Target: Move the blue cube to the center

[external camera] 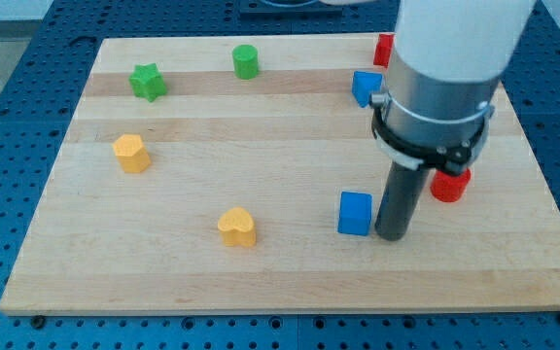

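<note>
The wooden board [290, 282] carries blue [355, 213], red [449, 186], green [246, 61] and yellow blocks [237, 227].

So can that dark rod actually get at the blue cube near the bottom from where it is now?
Probably yes. My tip sits just to the view's right of the blue cube, with nothing between them. The red block lies behind the rod, out of the way.
</note>
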